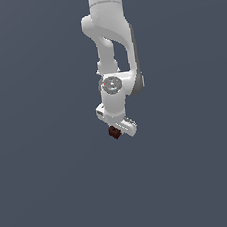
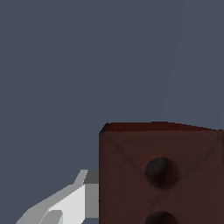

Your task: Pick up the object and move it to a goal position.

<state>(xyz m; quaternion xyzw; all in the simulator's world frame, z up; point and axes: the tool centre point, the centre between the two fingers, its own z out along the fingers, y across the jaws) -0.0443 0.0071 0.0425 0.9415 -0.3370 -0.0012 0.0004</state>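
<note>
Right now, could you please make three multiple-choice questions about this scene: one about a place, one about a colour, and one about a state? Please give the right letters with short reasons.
1. Where is the block in the exterior view?
A. At the tip of the gripper
B. Far out toward that view's left edge
C. On top of the arm's upper joint

2. What colour is the block?
A. Bright yellow
B. Dark red-brown
C. White

3. How do the block and the finger stand in the wrist view?
A. Far apart
B. The finger lies against the block's side
C. No block is visible

Answers: 1 A, it sits right at the gripper's end. 2 B, the wrist view shows a red-brown face with dark spots. 3 B, the grey-white finger meets the block's edge.
</note>
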